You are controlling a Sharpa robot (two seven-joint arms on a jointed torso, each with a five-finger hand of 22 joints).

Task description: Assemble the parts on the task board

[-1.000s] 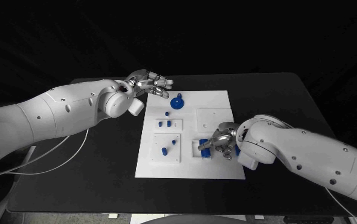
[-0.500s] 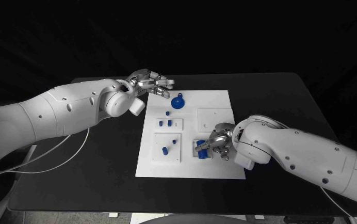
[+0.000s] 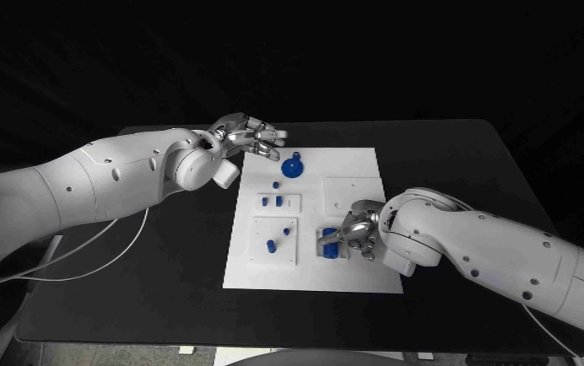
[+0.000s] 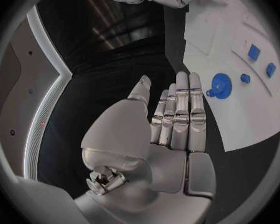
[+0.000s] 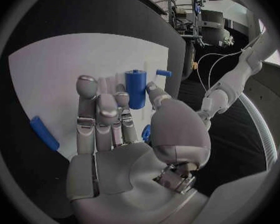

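Right hand (image 3: 355,235) sat low over the board's (image 3: 353,277) near right part, thumb and a finger pinching a blue cylinder (image 5: 135,88) lying on its side. Left hand (image 3: 247,136) hovered at the board's far left corner, fingers straight and side by side, holding nothing. A round blue part (image 3: 291,166) lay just beside it on the board. Small blue pieces (image 3: 278,201) stood mid-board.
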